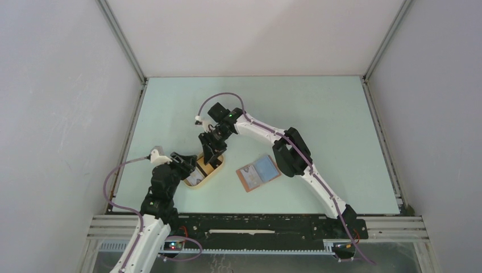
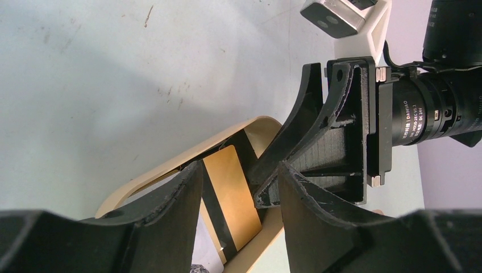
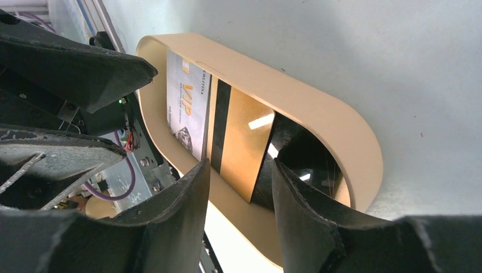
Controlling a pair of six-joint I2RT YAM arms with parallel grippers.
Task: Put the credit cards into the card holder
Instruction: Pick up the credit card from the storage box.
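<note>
- Left arm rises from the near-left corner. Its left gripper (image 1: 185,166) sits at the near-left end of the tan oval tray (image 1: 213,170).
- In the left wrist view the left gripper (image 2: 240,170) has its fingers spread, with nothing between them. It is poised over the tray rim (image 2: 170,165).
- Right arm stretches from the near-right base, elbow over mid-table, and its wrist folds back toward the tray. The right gripper (image 1: 213,154) points down into the tray's far end.
- In the right wrist view the right gripper (image 3: 240,165) has its fingers parted on either side of the gold card (image 3: 241,142). Contact with the card cannot be judged.
- Credit cards lie in the tray (image 3: 318,108), overlapping. The white card (image 3: 187,105) is nearest the left arm, the gold card with its dark stripe is in the middle, and a glossy black card (image 3: 295,153) is partly beneath the gold one.
- Card holder (image 1: 258,172) lies open on the table just right of the tray and apart from it. Its reddish-brown edge and grey-blue inside face up.
- Table (image 1: 318,114) is pale mint green, with faint scuffs in the close views. Plain white walls (image 1: 57,114) stand on three sides, and a black slotted rail (image 1: 256,227) runs along the near edge.
- Purple cables (image 1: 111,187) loop off both arms.
- Writing: "VIP" in gold on the white card; the smaller print there is not legible. The white lettering on the black barrel (image 2: 420,114) behind the right gripper is too small to read.
</note>
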